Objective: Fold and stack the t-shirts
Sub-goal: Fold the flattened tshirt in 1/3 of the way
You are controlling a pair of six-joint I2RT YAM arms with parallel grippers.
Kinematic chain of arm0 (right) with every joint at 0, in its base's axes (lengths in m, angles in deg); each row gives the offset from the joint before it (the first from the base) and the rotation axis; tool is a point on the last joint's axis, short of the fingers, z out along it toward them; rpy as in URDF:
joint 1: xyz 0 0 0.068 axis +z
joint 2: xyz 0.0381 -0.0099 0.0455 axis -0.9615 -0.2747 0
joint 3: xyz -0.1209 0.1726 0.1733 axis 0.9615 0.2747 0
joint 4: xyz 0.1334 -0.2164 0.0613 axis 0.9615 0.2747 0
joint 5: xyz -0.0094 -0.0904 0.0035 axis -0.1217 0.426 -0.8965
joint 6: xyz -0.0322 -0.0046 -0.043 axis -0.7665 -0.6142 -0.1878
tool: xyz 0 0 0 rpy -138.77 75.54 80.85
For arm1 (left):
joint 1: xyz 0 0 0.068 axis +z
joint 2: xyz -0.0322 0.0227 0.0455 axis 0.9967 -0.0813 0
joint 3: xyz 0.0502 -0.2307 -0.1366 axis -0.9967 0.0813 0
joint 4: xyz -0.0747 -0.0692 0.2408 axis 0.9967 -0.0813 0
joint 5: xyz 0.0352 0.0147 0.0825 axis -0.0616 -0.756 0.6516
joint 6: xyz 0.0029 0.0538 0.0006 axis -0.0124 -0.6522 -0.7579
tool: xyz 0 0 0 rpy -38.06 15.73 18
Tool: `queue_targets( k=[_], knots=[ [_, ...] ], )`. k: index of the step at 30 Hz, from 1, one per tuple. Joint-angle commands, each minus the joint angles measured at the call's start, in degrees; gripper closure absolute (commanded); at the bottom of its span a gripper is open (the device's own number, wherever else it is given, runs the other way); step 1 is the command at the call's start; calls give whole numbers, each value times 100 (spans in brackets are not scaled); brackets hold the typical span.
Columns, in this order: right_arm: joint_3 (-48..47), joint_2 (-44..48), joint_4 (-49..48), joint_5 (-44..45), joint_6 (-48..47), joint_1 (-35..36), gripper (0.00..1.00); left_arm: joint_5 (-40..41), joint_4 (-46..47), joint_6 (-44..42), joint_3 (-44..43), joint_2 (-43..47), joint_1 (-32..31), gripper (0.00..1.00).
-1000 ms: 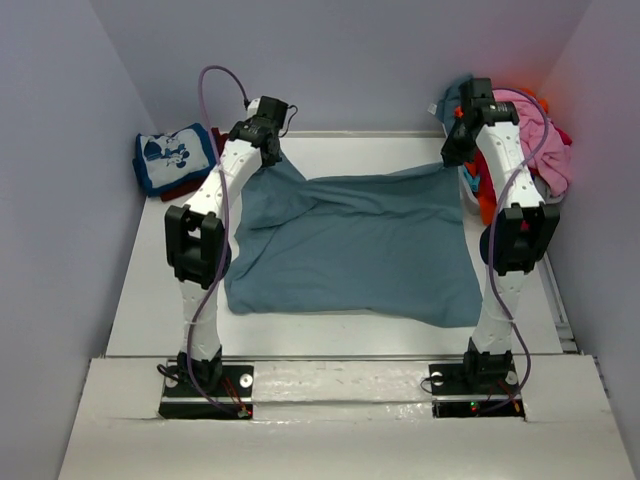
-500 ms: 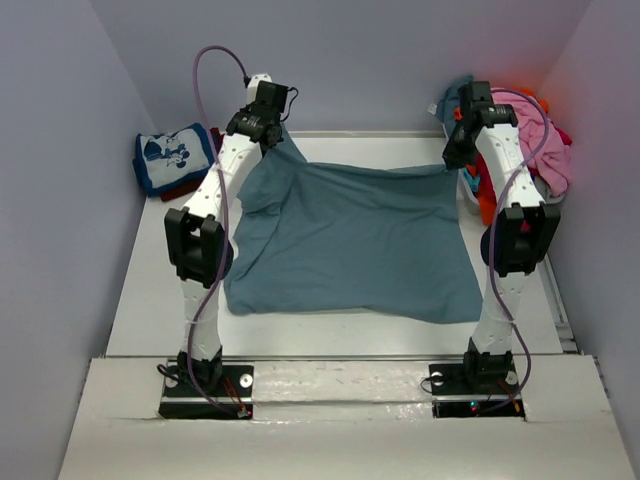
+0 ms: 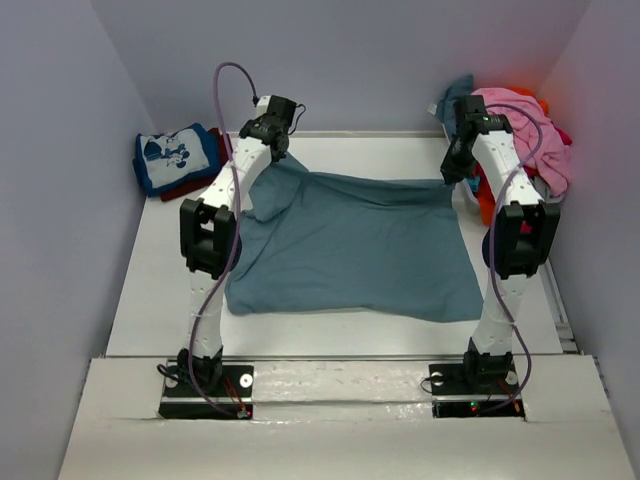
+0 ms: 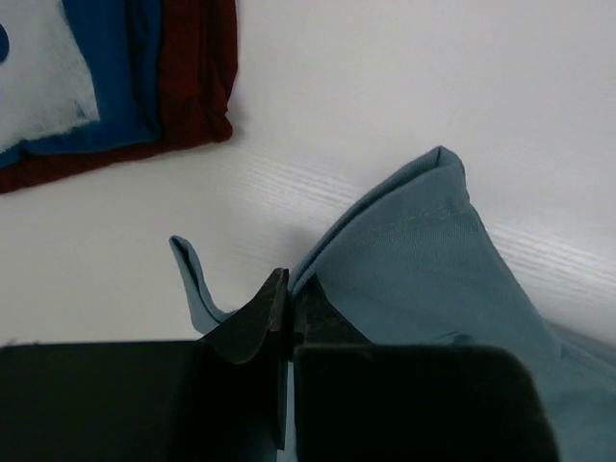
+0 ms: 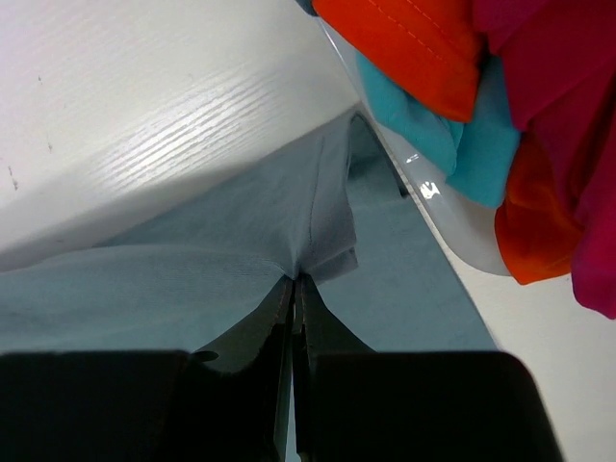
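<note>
A plain slate-blue t-shirt (image 3: 350, 245) lies spread across the middle of the table, its far edge lifted. My left gripper (image 3: 276, 152) is shut on the shirt's far left corner (image 4: 404, 260), pinched between the jaws. My right gripper (image 3: 452, 172) is shut on the far right corner (image 5: 318, 241). A folded blue t-shirt with white cartoon print (image 3: 175, 156) rests on a dark red one (image 4: 197, 87) at the far left. More t-shirts, pink (image 3: 535, 135), orange (image 5: 404, 34) and teal (image 5: 452, 125), are heaped at the far right.
The heap sits in a white container whose rim (image 5: 462, 241) lies right beside my right gripper. Walls close in the table on the left, back and right. Both arm bases (image 3: 205, 385) stand at the near edge.
Both grippers have carried the shirt's far edge a little lower. The left gripper has moved right and away from the folded stack.
</note>
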Motion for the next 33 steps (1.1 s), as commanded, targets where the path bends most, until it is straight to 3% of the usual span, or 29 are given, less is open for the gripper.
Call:
queue_targets(
  k=[1,7,22,33],
  knots=[
    [63,443,-255,128,-24,-39,93,67,21,135,601,473,10,94],
    [-7,469,-282,49,-33,-39,93,58,136,92,1094,817,10,94],
    [-1201,-198,35,-22,-130,-39,93,-74,57,56,1059,808,10,94],
    [-473,188,-62,-101,-121,-39,93,-478,-242,188,1305,949,10,94]
  ],
)
